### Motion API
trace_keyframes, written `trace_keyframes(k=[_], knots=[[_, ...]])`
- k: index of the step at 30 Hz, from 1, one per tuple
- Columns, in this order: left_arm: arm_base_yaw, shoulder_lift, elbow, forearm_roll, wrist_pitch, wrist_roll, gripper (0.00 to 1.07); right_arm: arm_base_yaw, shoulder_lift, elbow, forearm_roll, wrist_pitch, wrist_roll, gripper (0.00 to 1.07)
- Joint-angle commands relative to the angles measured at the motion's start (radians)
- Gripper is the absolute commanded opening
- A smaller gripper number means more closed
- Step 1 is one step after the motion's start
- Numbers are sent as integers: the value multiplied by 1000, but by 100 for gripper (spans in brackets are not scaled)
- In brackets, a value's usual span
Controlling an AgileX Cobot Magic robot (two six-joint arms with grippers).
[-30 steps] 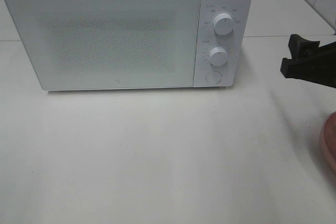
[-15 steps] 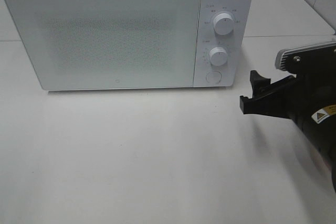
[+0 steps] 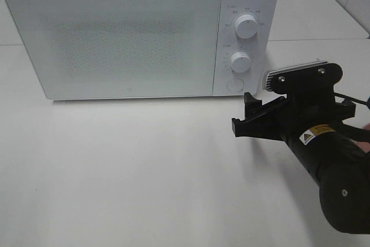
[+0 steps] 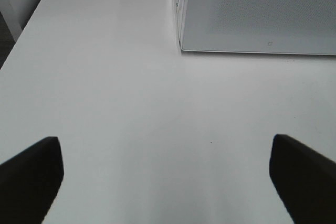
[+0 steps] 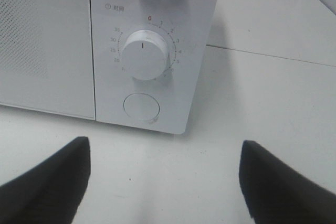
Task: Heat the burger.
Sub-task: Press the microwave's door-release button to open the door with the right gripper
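Now: door-opening step. Right pincer (image 3: 241,114) spread, empty, near microwave (image 3: 115,39) button (image 3: 235,84); next needs straight push. Left pincer (image 4: 165,145) spread over tabletop (image 4: 105,77).

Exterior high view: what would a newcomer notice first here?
The big white microwave stands at the back of the table, its door shut. Next comes the black right gripper, jaws open, close by the microwave's front right corner, facing the round button under the timer knob.
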Motion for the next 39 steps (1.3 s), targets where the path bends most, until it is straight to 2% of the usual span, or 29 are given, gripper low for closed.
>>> trace_keyframes(k=[1, 6, 10, 11, 13, 14, 15, 16, 18, 19, 20, 22, 23, 25, 26, 27, 30, 31, 35, 39], knots=[[0, -16, 1, -5, -15, 1, 100, 1, 0, -20, 9, -84, 9, 75], [0, -15, 1, -5, -15, 0, 100, 1, 0, -43, 13, -79, 25, 73], [0, -15, 1, -5, -15, 0, 100, 1, 0, -48, 12, -95, 124, 67], [0, -15, 1, -5, -15, 0, 100, 1, 0, -48, 12, -95, 230, 60], [0, -15, 1, -5, -15, 0, 100, 1, 0, -48, 11, -95, 281, 56], [0, -15, 1, -5, -15, 0, 100, 1, 0, -48, 4, -91, 424, 48], [0, -15, 1, -5, -15, 0, 100, 1, 0, -48, 4, -91, 424, 48], [0, -15, 1, -5, -15, 0, 100, 1, 0, -48, -8, -89, 569, 40], [0, -15, 1, -5, -15, 0, 100, 1, 0, -48, -16, -89, 648, 36], [0, -15, 1, -5, -15, 0, 100, 1, 0, -48, -29, -89, 785, 27], [0, -15, 1, -5, -15, 0, 100, 1, 0, -48, -29, -89, 785, 27], [0, -15, 1, -5, -15, 0, 100, 1, 0, -48, -46, -89, 985, 20], [0, -15, 1, -5, -15, 0, 100, 1, 0, -48, -46, -89, 985, 20], [0, -15, 1, -5, -15, 0, 100, 1, 0, -48, -46, -89, 1174, 17], [0, -15, 1, -5, -15, 0, 100, 1, 0, -48, -46, -89, 1174, 17], [0, -15, 1, -5, -15, 0, 100, 1, 0, -48, -45, -89, 1299, 15], [0, -15, 1, -5, -15, 0, 100, 1, 0, -48, -45, -89, 1452, 11], [0, -15, 1, -5, -15, 0, 100, 1, 0, -48, -45, -89, 1452, 11], [0, -15, 1, -5, -15, 0, 100, 1, 0, -48, -45, -57, 1585, 0], [0, -15, 1, -5, -15, 0, 100, 1, 0, -48, -34, -3, 1624, 0]])
